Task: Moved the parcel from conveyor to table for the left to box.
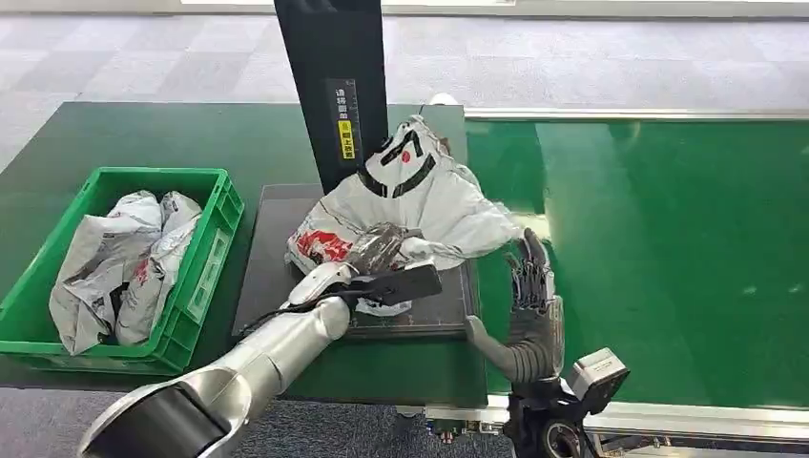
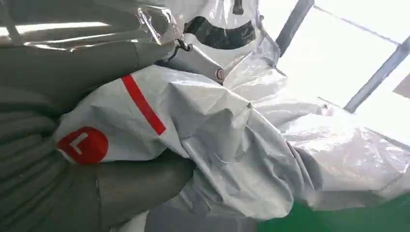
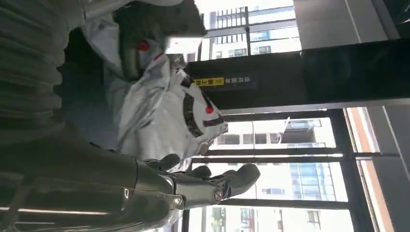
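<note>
In the head view, a crumpled white parcel (image 1: 415,205) with black and red markings is held up above a dark square pad (image 1: 277,239) on the green surface (image 1: 134,134), in front of a black upright post (image 1: 334,81) bearing a yellow label. The left robot hand (image 1: 377,253) reaches in from the lower left on its silver arm and closes its fingers on the near side of the parcel, which is raised above the pad. To the left, a green crate (image 1: 205,277) holds other grey-white bags (image 1: 119,262). The right robot hand (image 1: 529,301) stands upright at the edge of the green conveyor belt (image 1: 668,258), just right of the pad, fingers straight and apart, holding nothing and clear of the parcel. In the left wrist view, the parcel's wrinkled plastic (image 2: 232,140), with a red stripe and a red round mark, is pressed between the thick grey thumb (image 2: 140,186) and the fingers (image 2: 193,58) of the left robot hand. In the right wrist view, the right robot hand's dark fingers (image 3: 208,186) extend straight, empty, with the parcel (image 3: 164,111) beyond them against the black post (image 3: 309,72) and bright windows behind.
</note>
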Motion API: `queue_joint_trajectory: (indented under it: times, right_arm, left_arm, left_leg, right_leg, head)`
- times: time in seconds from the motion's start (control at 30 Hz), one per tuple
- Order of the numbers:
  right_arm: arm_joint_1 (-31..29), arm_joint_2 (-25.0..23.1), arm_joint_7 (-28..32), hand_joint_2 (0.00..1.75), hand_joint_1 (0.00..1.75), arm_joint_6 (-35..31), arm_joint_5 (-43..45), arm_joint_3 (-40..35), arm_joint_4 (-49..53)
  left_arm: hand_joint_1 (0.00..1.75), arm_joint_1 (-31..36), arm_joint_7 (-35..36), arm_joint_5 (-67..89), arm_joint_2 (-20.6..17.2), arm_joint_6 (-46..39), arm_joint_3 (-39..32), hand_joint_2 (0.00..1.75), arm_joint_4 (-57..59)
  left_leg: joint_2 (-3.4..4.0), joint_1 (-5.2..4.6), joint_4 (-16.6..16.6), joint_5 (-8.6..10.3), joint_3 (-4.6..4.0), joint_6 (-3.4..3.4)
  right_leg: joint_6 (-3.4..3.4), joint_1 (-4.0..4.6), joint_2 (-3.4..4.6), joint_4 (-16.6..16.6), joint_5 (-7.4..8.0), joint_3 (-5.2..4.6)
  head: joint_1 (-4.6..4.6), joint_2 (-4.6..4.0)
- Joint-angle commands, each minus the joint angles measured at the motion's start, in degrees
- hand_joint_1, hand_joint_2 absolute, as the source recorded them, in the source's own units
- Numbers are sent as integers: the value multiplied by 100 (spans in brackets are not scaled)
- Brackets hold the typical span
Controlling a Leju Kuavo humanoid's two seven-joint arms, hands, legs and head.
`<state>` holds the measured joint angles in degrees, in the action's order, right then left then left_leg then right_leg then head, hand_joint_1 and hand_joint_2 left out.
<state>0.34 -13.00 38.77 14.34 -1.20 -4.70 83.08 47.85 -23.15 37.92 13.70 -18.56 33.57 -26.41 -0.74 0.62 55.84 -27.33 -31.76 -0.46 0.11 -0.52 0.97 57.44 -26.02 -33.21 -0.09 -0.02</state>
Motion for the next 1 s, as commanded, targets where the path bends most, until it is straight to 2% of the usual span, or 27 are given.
queue_joint_trajectory:
  times: [0.03,0.1,0.17,0.3,0.4,0.47,0.5,0.53,0.63,0.67,0.8,1.0]
  right_arm:
    - [401,132,3,175,0,-176,-13,43,312]
    - [384,128,4,175,0,-175,-13,43,303]
    - [517,114,18,175,0,-282,-15,77,417]
    - [915,52,22,175,0,-424,16,258,729]
    - [1112,-10,46,175,0,-428,-7,407,821]
    - [1181,-61,50,175,0,-394,-36,473,840]
    - [1212,-73,48,175,0,-377,-45,491,838]
    - [1234,-86,49,175,0,-364,-52,509,831]
    - [1214,-115,51,175,0,-318,-73,575,782]
    - [1189,-127,47,175,0,-290,-93,612,775]
    - [1147,-120,7,175,0,-285,-100,664,768]
    - [1168,-100,-17,175,0,-267,-67,694,740]
  left_arm:
    - [175,-1318,-430,-726,-846,-27,-873,175,-2731]
    - [175,-1306,-408,-717,-818,-13,-856,175,-2694]
    - [175,-1698,-739,-1013,-854,-254,-1065,175,-3263]
    - [175,-3248,-1199,-1631,-1193,-488,-1468,175,-5705]
    - [175,-4304,-1522,-1838,-1215,-679,-1828,175,-7238]
    - [175,-4757,-1685,-1948,-1209,-796,-2065,175,-8010]
    - [175,-4846,-1685,-1991,-1238,-862,-2140,175,-8267]
    - [175,-4893,-1685,-1996,-1258,-917,-2203,175,-8401]
    - [175,-5007,-1685,-2167,-1429,-1129,-2312,175,-8748]
    - [175,-4976,-1685,-2277,-1559,-1342,-2296,175,-8884]
    - [175,-4813,-1685,-2665,-1775,-1444,-2364,175,-9094]
    - [175,-4632,-1685,-3009,-1794,-1350,-2646,175,-9392]
  left_leg:
    - [32,-5,-25,-2,20,1]
    - [25,1,-7,-7,5,-2]
    - [15,-2,-3,-4,-7,-3]
    - [35,-6,-14,-11,3,-2]
    - [44,-4,-13,-22,0,-4]
    - [49,-1,-8,-33,4,-5]
    - [62,-1,-10,-46,14,-5]
    - [42,0,-3,-35,-14,-8]
    - [33,2,0,-42,-18,-9]
    - [42,3,1,-52,0,-8]
    - [22,2,-1,-40,-18,-7]
    - [18,4,-2,-42,-5,-5]
  right_leg:
    - [-2,-3,15,-20,4,10]
    - [-3,3,11,-7,-2,-2]
    - [-3,-1,4,-2,-4,-13]
    - [-2,-5,26,-9,-6,-9]
    - [-3,-3,33,-7,-12,-14]
    - [-6,0,36,-5,-24,-15]
    - [-7,1,44,-6,-31,-8]
    - [-4,1,32,0,-28,-28]
    - [-4,3,22,3,-40,-29]
    - [-5,6,20,2,-48,-13]
    - [-4,4,11,2,-41,-24]
    - [-3,6,0,-1,-44,-5]
  head:
    - [0,0]
    - [0,0]
    - [0,0]
    - [-2,0]
    - [-2,0]
    - [0,0]
    - [0,0]
    - [2,0]
    - [-2,0]
    - [0,0]
    - [0,0]
    - [0,0]
